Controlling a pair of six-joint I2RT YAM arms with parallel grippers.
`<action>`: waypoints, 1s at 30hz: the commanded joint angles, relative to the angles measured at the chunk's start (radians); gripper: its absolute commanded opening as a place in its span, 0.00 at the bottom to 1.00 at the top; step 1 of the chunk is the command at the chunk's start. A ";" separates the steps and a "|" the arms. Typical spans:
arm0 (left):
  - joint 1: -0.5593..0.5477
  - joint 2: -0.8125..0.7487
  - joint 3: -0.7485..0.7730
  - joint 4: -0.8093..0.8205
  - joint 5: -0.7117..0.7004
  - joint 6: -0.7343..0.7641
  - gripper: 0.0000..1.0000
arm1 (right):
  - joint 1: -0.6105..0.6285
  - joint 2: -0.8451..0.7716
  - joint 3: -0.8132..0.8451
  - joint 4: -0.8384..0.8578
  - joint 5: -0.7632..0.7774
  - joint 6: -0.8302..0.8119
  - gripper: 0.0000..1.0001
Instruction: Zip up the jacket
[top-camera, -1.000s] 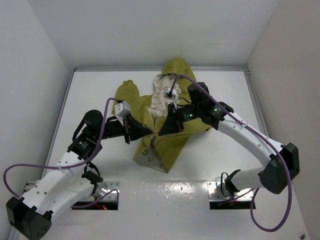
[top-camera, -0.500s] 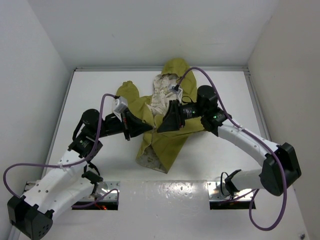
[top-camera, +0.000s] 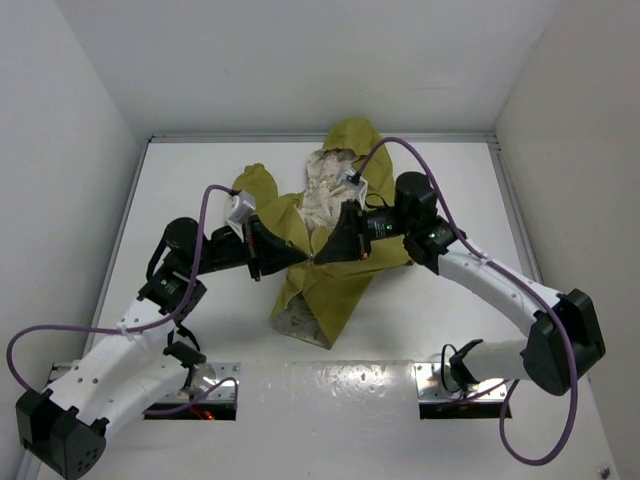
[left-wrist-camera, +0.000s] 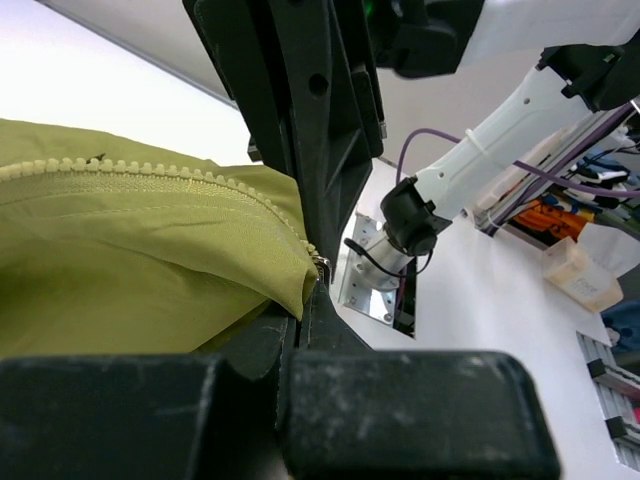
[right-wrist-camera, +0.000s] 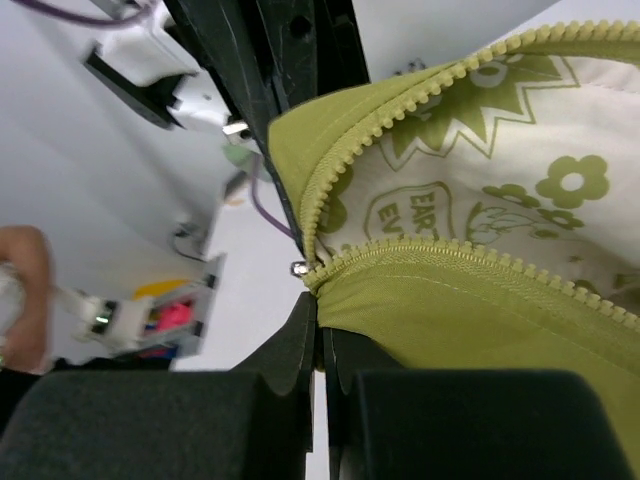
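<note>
olive jacket (top-camera: 335, 275), seemingly partly unzipped, lining showing

**Pose: converged at centre, both clamped**

Left arm (top-camera: 120, 335) runs from its base toward 1 o'clock, and the left gripper (top-camera: 292, 258) points to 3. Right arm (top-camera: 495, 282) has its elbow out at 4 o'clock and forearm heading to 10, and the right gripper (top-camera: 325, 252) points to 9. Tips nearly meet. Both sets of jaws are closed, pinching the jacket (top-camera: 335, 290).

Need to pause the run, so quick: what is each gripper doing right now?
Left gripper: closed on the jacket beside its zipper.
Right gripper: closed on the jacket at the zipper.
</note>
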 joint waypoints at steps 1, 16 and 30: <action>0.006 -0.001 0.025 0.088 0.005 -0.035 0.00 | 0.024 -0.037 0.071 -0.162 0.014 -0.261 0.00; 0.015 0.017 0.011 0.200 -0.064 -0.176 0.00 | 0.128 -0.069 0.168 -0.598 0.083 -0.592 0.00; 0.056 -0.010 0.025 0.161 -0.148 -0.159 0.00 | 0.180 -0.058 0.221 -0.824 0.103 -0.798 0.00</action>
